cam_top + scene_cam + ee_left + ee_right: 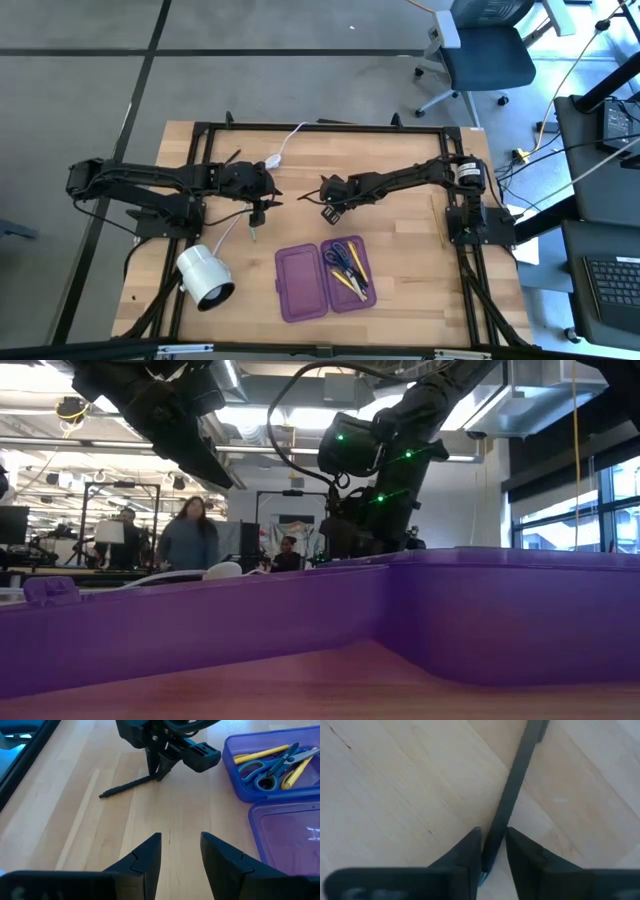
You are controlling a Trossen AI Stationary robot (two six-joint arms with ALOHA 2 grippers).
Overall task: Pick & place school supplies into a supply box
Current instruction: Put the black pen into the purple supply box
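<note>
My right gripper (492,852) is shut on a thin dark pen (512,795) that lies on the wooden table between the two arms (303,197). My left gripper (180,852) is open and touches nothing. It hovers over bare wood a short way to the pen's left and points at it. The purple supply box (325,280) lies open at the near edge. Its right half holds blue-handled scissors (265,770) and yellow pencils (260,754). Its left half (290,835) holds nothing I can see. My right gripper pinches the dark pen between its two fingers at one end (151,779). The fingers (161,766) come down from above and lie across the pen. The rest of the pen runs out over the wood to its free end (103,795), which rests on or just above the table.
A white cylindrical lamp (205,277) lies on its side at the near left. A white cable with an oval switch (272,158) runs from the far edge. A thin pale stick (440,222) lies near the right frame post. In the low view the box wall (300,615) fills the foreground, and people stand in the room behind.
</note>
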